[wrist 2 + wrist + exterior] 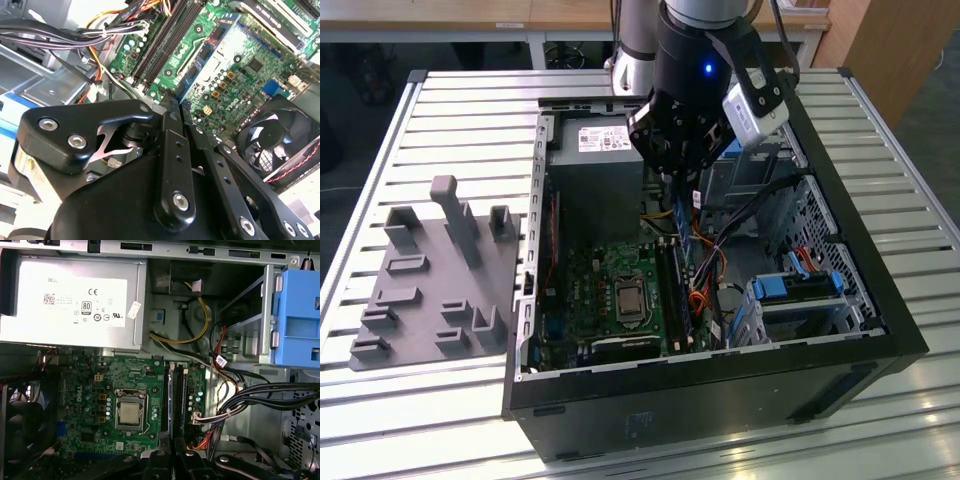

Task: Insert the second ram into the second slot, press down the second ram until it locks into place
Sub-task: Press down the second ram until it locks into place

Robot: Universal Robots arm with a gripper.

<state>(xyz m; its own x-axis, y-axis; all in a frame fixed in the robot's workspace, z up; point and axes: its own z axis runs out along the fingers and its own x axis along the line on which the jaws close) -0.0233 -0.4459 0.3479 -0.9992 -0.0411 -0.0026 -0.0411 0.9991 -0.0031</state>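
- Gripper [678, 180]: fingers clamped on one end of the blue memory stick [202, 52].
- Blue memory stick: on edge along the dark slots [166, 395] of the green motherboard [85, 390], inside the open computer case [880, 300].

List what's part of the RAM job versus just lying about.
Job:
black robot gripper
long black memory slots on the green motherboard

Lying about:
grey pegged fixture plate
silver power supply box
blue plastic drive bracket
black cooling fan
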